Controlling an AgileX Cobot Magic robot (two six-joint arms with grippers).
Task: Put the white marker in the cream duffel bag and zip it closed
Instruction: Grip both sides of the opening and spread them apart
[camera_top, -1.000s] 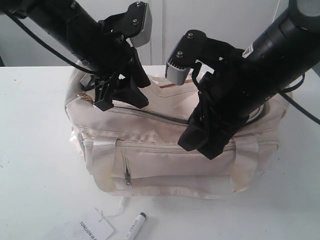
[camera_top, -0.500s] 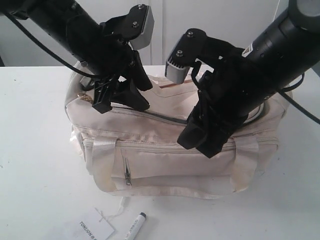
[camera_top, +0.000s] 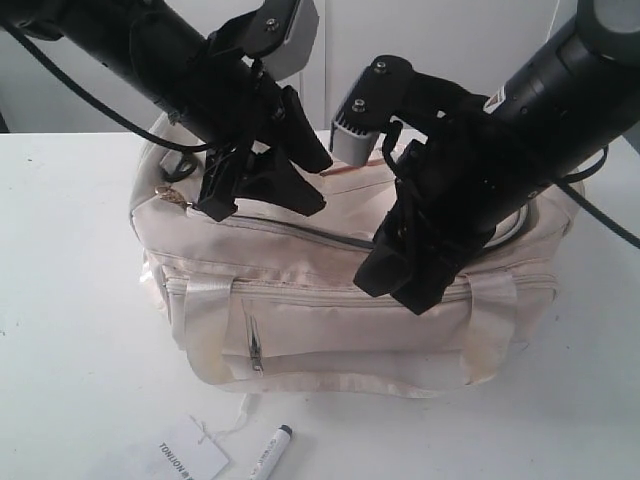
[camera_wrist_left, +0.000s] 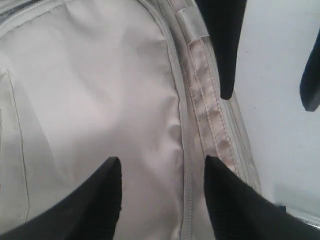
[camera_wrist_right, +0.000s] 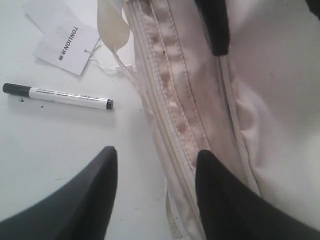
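The white marker (camera_top: 272, 452) lies on the table (camera_top: 70, 300), near side, beside the paper tag (camera_top: 190, 455), in front of the cream duffel bag (camera_top: 330, 320). The left gripper (camera_top: 258, 200) has lifted off the bag top, wide and empty. The right gripper (camera_top: 410, 290) hangs wide and empty too. So nothing is packed yet. Only the right wrist view shows the whole marker.

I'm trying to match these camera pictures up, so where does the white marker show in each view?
Exterior view: the white marker lies on the table at the bottom edge, in front of the cream duffel bag, right of the paper tag.
Left wrist view: not in it; mostly bag fabric.
Right wrist view: on the table, beside the tag, clear of the bag.
Shared landmark: the paper tag.
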